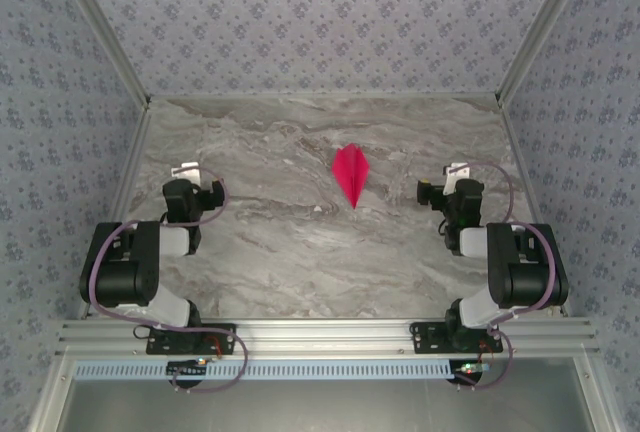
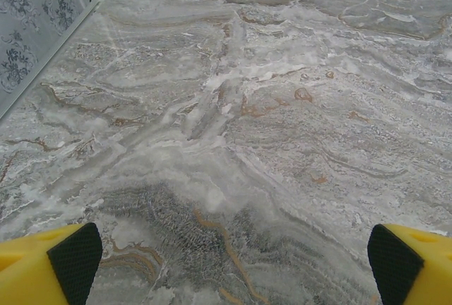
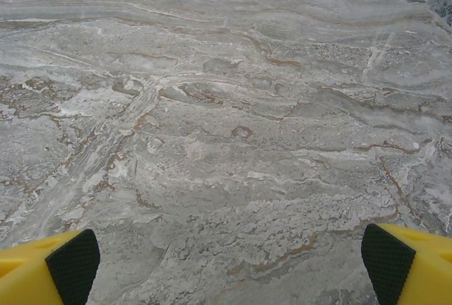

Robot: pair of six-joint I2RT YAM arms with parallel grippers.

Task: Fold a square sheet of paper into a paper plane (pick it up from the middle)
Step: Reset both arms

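- The paper plane (image 1: 352, 176) lies flat on the worktop (image 1: 300, 252), a little to the right of the middle. It is a narrow magenta-pink dart with a crease along its centre.
- Its long sharp tip points to the near edge, where the arms are bolted. Its broader end points to the far wall.
- The plane lies free, apart from both arms, with grey marble pattern on all sides of it.
- The right tool (image 1: 455, 174) is the closer one. It stands to the right of the plane, near the right edge of the worktop, and well apart from the paper.
- In the right wrist view the right tool (image 3: 229, 262) is spread wide. Its yellow fingers (image 3: 70, 266) with black pads sit in the two lower corners, and between them is bare marble.
- The left tool (image 1: 188, 172) is on the other side, near the left edge, and farther from the plane than the right one.
- In the left wrist view the left tool (image 2: 233, 259) is also spread wide and holds nothing. Its fingers (image 2: 70, 262) are in the lower corners, above the bare surface.
- Walls with blue-grey flower wallpaper (image 1: 300, 12) close the worktop on the left, far and right sides.
- An aluminium rail (image 1: 320, 334) at the near edge carries both arm bases.
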